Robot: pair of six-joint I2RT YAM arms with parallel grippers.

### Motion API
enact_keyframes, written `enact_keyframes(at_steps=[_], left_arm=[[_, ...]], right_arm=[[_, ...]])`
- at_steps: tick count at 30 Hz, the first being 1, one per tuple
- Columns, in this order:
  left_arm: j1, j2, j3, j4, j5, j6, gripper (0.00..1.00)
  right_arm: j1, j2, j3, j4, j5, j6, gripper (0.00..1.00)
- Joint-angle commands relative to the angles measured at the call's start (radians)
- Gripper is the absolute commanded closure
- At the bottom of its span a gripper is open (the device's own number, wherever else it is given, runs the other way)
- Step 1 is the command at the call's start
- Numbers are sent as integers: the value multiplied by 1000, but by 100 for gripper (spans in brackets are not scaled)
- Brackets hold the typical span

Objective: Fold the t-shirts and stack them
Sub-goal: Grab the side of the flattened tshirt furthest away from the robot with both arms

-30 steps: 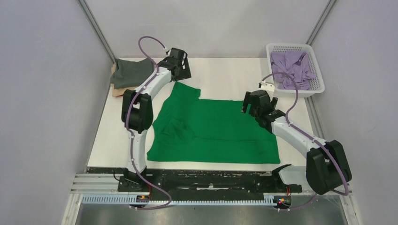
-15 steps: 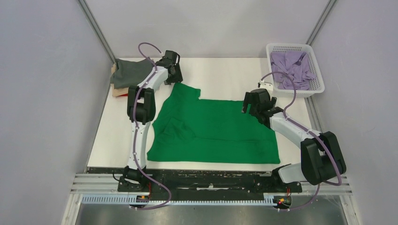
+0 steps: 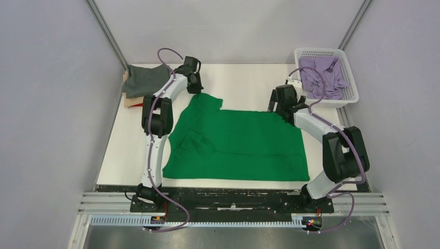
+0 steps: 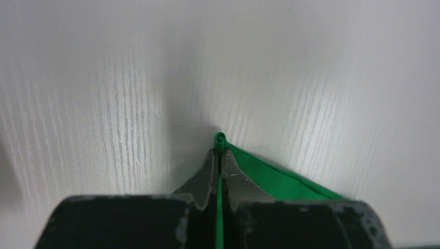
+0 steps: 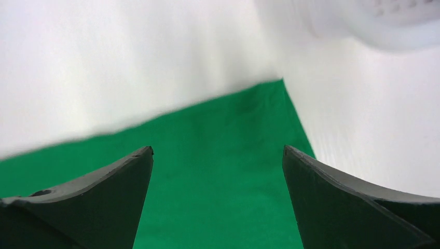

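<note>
A bright green t-shirt (image 3: pixel 236 142) lies spread flat across the white table. My left gripper (image 3: pixel 197 91) is at its far left sleeve corner, shut on the green cloth (image 4: pixel 259 176), with a rolled bit of hem poking out past the fingertips (image 4: pixel 211 165). My right gripper (image 3: pixel 280 107) hovers over the shirt's far right corner (image 5: pixel 249 135), open, with nothing between its fingers. A dark grey t-shirt (image 3: pixel 142 79) lies folded at the far left over a tan one (image 3: pixel 127 101) and a red one (image 3: pixel 136 105). Lavender t-shirts (image 3: pixel 322 75) fill the basket.
A white mesh basket (image 3: pixel 353 86) stands at the far right corner, close behind my right gripper. Grey walls enclose the table on three sides. Bare white table (image 3: pixel 244 83) lies beyond the green shirt.
My left gripper has closed on the green shirt's sleeve corner after dropping onto it. My right gripper moved toward the far right corner of the shirt, staying open.
</note>
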Motion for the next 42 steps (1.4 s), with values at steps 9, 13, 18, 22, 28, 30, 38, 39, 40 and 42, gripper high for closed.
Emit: enact_keyframes(at_steps=[9, 13, 18, 22, 28, 30, 38, 39, 40, 42], left_arm=[[-41, -248, -257, 200, 140, 22, 98], [-46, -322, -357, 263, 144, 18, 98], [-59, -388, -429, 287, 128, 24, 98], [-78, -447, -498, 311, 101, 34, 98], [-104, -549, -614, 341, 50, 42, 98], [-109, -590, -654, 351, 47, 43, 98], [-135, -699, -773, 388, 40, 49, 98], [-138, -707, -781, 388, 41, 51, 98], [-138, -712, -788, 388, 40, 51, 98], [-140, -727, -803, 387, 35, 52, 98]], right_arm=[[-72, 404, 444, -129, 181, -14, 11], [-79, 497, 520, -182, 196, -28, 13], [-80, 526, 517, -215, 199, -28, 17], [-80, 511, 475, -237, 198, -16, 22], [-80, 442, 363, -241, 218, 22, 31], [-80, 424, 327, -240, 221, 34, 34], [-80, 412, 290, -178, 233, 50, 56], [-80, 414, 293, -164, 233, 48, 61], [-80, 414, 297, -156, 234, 47, 63], [-80, 408, 299, -142, 233, 46, 73]])
